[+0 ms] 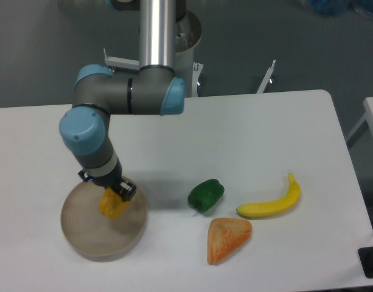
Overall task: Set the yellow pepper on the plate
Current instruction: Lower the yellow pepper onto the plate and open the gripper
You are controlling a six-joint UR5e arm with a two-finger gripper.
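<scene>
The yellow pepper [112, 205] is a small yellow-orange lump over the upper right part of the beige plate [89, 234], at the table's front left. My gripper [113, 194] comes down from above and sits right on top of the pepper. Its fingers are mostly hidden by the wrist and the pepper, so I cannot tell whether they grip it or stand open. I cannot tell whether the pepper rests on the plate or hangs just above it.
A green pepper [205, 194] lies in the middle of the table. An orange triangular wedge [227, 238] lies in front of it. A yellow banana [271, 202] lies to the right. The arm's base stands at the back edge.
</scene>
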